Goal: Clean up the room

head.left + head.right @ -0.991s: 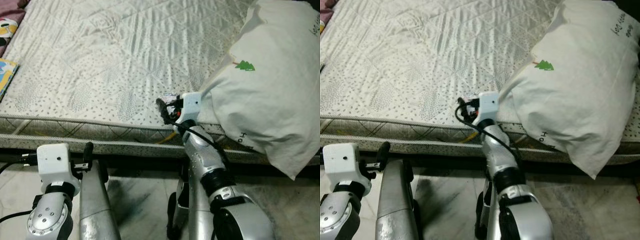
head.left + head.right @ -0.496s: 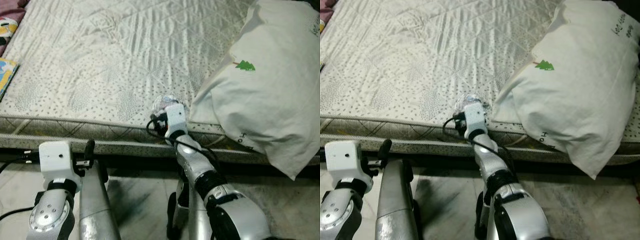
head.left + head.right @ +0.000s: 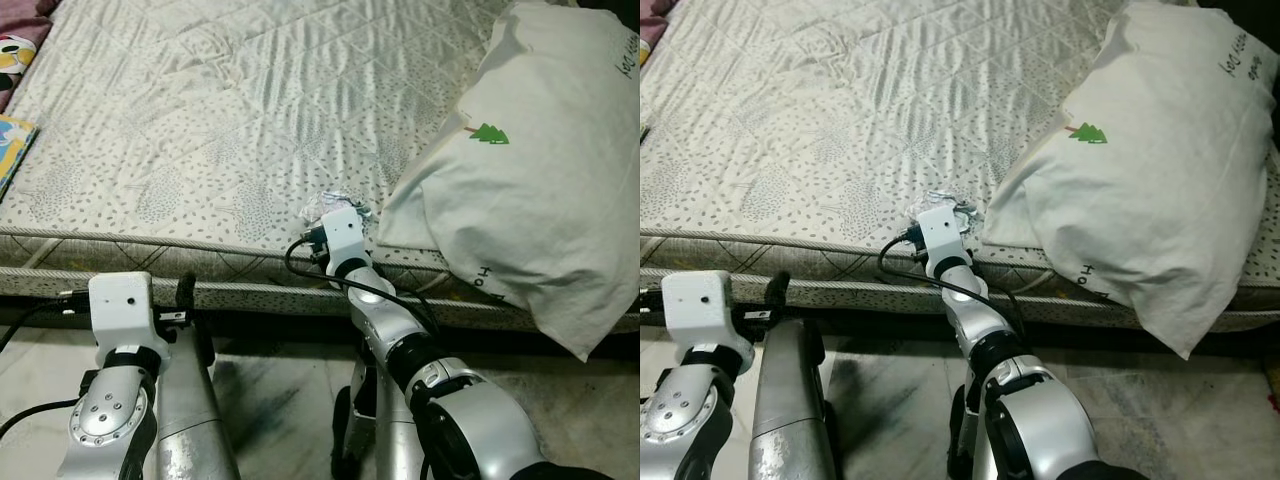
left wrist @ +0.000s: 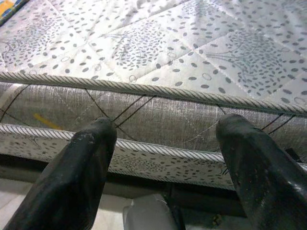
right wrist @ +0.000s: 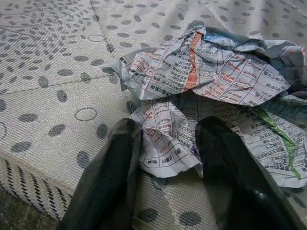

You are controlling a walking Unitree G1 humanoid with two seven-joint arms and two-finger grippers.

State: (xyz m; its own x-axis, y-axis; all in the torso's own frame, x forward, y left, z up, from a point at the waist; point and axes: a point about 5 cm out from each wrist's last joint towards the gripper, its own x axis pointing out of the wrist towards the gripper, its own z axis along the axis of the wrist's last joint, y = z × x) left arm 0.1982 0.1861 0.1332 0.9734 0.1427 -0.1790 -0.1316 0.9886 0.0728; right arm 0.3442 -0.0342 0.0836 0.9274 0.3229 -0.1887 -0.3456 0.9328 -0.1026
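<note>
A crumpled printed paper [image 5: 206, 72] lies on the quilted mattress [image 3: 200, 120] near its front edge, just left of a big white pillow [image 3: 530, 180] with a small green tree mark. My right gripper [image 5: 168, 132] reaches over the mattress edge, and a flap of the paper sits loose between its two parted black fingers [image 5: 115, 163]. From the head, the paper [image 3: 340, 203] peeks out past the right wrist block [image 3: 340, 235]. My left gripper [image 4: 163, 124] hangs low in front of the mattress side, open and holding nothing.
A colourful book [image 3: 12, 150] lies at the mattress's left edge, with a patterned cloth [image 3: 15, 50] beyond it. The pillow overhangs the bed's front right corner. Pale tiled floor [image 3: 290, 390] runs below the bed side.
My right gripper has moved left along the mattress edge, away from the pillow, and now has the crumpled paper between its fingers. The left arm has barely shifted.
</note>
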